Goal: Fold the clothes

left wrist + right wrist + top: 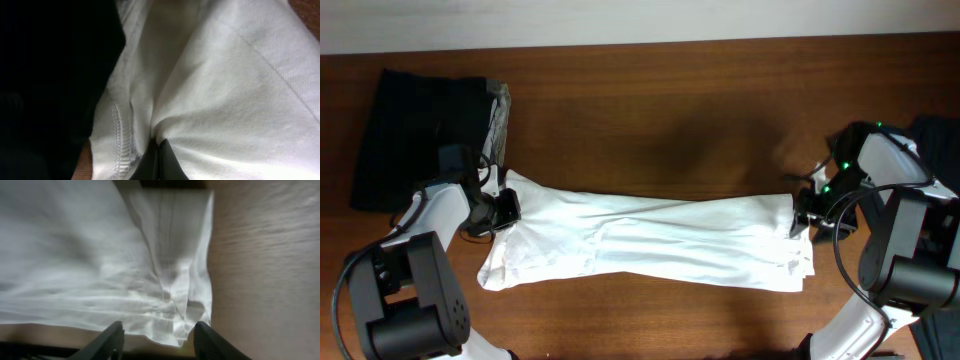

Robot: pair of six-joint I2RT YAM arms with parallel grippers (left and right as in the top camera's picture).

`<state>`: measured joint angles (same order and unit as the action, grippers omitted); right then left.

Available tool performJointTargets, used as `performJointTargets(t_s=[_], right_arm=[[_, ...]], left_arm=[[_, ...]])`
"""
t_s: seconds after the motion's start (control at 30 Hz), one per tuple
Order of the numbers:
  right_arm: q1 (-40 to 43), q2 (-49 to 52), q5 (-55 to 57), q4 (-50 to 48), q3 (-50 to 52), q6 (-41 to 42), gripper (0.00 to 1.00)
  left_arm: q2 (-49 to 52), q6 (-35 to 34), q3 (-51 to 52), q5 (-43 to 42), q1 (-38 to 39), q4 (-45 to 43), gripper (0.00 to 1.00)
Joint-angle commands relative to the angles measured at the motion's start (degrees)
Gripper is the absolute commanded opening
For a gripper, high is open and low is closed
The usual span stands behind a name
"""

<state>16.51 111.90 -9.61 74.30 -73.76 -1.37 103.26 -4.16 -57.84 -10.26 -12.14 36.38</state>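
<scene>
Across the middle of the brown wooden table, a large plain white soft-cloth T-shirt, drawn into a long band running left to right. At its left end, the left gripper — clamped tight on a pinch of the white cloth beside a stitched hem, as seen in the left wrist view. At its right end, the right gripper, fingers standing apart, with the layered corner of the band lying between them and not pinched. Toward the far left corner, a heap of black and dark grey garments, near the shirt's left end; hard to tell whether touching.

Looks light, limp and thin: sags, wrinkles, holds no shape of its own. Probably slides easily over the smooth wood, so likely drags rather than lifts unless held at both ends. Not fragile, and secure enough in a firm pinch, yet prone to shedding layers. Best taken at the stacked edge or corner, catching every layer at once — a bite on the top layer alone probably undoes the fold. Worth holding the band taut between the two grips when raising it.
</scene>
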Motion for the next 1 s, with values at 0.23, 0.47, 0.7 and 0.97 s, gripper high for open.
performJointTargets(t_s=[0.23, 0.47, 0.7, 0.97], right_arm=[[0.24, -0.85, -1.01, -8.44, 4.42, 1.46, 0.08], [7.04, -0.87, 6.99, 0.96, -3.78, 6.36, 0.08], [12.39, -0.85, 1.88, 1.38, -4.07, 6.1, 0.81], [12.35, -0.85, -13.75, -10.82, 11.52, -0.33, 0.94]], left_arm=[[0.87, -0.79, 1.4, 4.57, -0.9, -0.42, 0.0], [0.87, -0.76, 1.4, 4.55, -0.94, -0.81, 0.0], [0.87, -0.76, 1.4, 4.52, -0.94, -0.83, 0.33], [0.15, 2.97, -2.75, -10.67, -0.87, 3.89, 0.59]])
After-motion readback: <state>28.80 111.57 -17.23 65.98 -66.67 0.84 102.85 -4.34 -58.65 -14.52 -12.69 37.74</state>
